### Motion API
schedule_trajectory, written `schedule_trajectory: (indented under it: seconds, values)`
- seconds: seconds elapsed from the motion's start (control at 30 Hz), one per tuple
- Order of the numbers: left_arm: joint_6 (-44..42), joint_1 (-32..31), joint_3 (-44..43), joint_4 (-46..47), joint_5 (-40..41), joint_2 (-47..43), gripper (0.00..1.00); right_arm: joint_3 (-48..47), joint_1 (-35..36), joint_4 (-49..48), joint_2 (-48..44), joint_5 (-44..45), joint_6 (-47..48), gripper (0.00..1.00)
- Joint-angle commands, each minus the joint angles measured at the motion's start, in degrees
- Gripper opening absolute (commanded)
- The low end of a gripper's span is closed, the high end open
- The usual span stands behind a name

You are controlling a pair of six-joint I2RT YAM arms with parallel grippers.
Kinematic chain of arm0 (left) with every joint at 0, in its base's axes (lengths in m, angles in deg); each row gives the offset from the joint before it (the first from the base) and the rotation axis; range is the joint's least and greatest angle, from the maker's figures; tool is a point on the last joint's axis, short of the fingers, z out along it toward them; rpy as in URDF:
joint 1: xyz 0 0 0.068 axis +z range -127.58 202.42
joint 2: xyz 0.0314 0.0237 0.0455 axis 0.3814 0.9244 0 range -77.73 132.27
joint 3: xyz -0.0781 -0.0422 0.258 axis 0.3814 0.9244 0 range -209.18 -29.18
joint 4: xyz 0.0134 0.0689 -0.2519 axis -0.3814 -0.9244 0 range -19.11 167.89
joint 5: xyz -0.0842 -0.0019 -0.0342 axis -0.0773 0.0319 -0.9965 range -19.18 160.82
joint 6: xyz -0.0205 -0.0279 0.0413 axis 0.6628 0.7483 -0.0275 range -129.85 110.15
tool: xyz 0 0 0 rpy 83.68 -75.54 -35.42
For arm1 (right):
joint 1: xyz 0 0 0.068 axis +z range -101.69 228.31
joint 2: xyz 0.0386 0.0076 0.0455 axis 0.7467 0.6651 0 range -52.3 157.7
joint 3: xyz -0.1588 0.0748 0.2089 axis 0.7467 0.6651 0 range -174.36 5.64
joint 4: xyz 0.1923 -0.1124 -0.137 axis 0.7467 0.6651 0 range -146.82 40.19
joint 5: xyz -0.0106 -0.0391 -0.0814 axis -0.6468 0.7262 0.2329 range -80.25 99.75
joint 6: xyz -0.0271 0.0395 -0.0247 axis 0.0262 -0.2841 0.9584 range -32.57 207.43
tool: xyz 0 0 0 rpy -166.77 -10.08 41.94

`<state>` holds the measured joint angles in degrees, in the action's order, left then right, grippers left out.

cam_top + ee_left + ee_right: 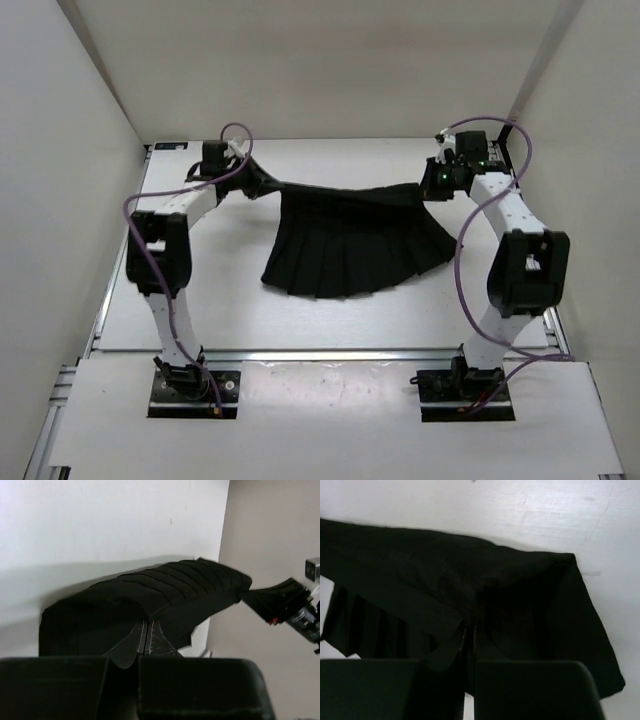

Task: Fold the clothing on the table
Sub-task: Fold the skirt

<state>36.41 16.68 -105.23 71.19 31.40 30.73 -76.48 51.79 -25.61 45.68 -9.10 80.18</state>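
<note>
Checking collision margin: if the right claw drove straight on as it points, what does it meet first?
The black pleated skirt: the right claw is shut on it, fabric right at its tips. Past that lies the white table, likely next; depth there is unclear.

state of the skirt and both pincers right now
clothing, unfolded, waistband stretched between the two pincers, hem fanned out
left pincer, shut on one end of the waistband
right pincer, shut on the other end of the waistband
</note>
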Motion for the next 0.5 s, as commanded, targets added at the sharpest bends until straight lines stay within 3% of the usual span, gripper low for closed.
schedule_trajectory:
  seconds: [0.0, 0.1, 0.23, 0.47]
  values:
    - [2.3, -0.5, -13.8, 2.7, 5.3, 6.6, 0.0, -8.0, -2.4, -5.6, 4.0, 0.3, 0.0, 0.0]
    - [3.8, -0.9, -21.1, 1.5, 5.2, 12.2, 0.0, -11.4, -2.3, -4.6, 7.8, 1.4, 0.0, 0.0]
    - [4.5, -1.2, -18.4, 2.7, 3.3, 10.7, 0.0, -13.1, -3.3, -1.0, 8.6, 1.0, -0.5, 0.0]
    - [0.7, 0.5, 9.2, 6.0, 6.2, -6.7, 0.0, -1.0, -3.3, 6.4, 0.0, 1.3, -0.4, 0.0]
